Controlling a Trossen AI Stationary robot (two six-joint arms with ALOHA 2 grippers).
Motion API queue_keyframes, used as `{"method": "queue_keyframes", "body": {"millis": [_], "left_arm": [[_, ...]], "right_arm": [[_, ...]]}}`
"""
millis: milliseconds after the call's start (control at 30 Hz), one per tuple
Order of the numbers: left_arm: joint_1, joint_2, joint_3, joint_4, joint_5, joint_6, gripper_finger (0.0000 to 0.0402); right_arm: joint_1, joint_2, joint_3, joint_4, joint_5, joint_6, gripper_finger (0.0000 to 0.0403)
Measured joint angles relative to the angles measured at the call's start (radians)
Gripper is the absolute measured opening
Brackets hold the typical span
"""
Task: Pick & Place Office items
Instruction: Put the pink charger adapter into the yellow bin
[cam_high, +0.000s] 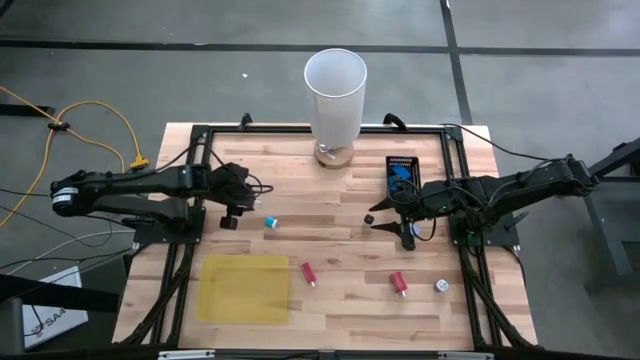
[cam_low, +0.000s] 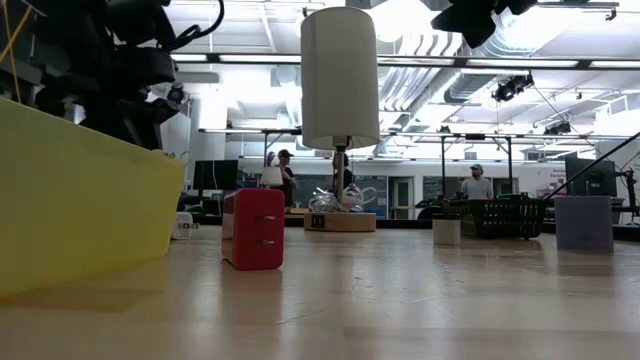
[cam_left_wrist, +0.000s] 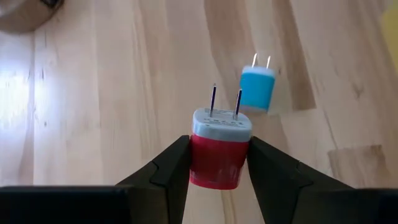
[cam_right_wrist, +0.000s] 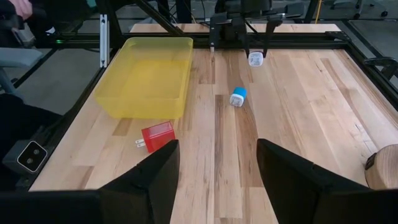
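A red plug adapter (cam_left_wrist: 219, 152) is clamped between the fingers of the left gripper (cam_left_wrist: 217, 165), held above the table's left-centre, with a blue adapter (cam_high: 270, 223) lying just right of it. The right gripper (cam_right_wrist: 217, 171) is held with fingers apart over the table's right side; another red adapter (cam_right_wrist: 155, 136) lies near the yellow tray (cam_right_wrist: 149, 81).

text: none readable — faint print on red plug's (cam_left_wrist: 219, 155) grey face | illegible

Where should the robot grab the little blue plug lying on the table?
Probably pinch the blue plug across its blocky body, straight down from above. It lies on its side, thin prongs pointing along the table, too slim to hold.
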Motion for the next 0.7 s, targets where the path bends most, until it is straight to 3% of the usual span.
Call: {"method": "queue_keyframes", "body": {"millis": [533,700], "left_arm": [[-0.054,0.0,0.0,0.285,0.0,-0.008,0.0142],[-0.054,0.0,0.0,0.3,-0.001,-0.006,0.0142]], "right_arm": [[0.0,0.0,0.0,0.0,0.0,0.0,0.0201],[0.0,0.0,0.0,0.0,0.0,0.0,0.0201]]}}
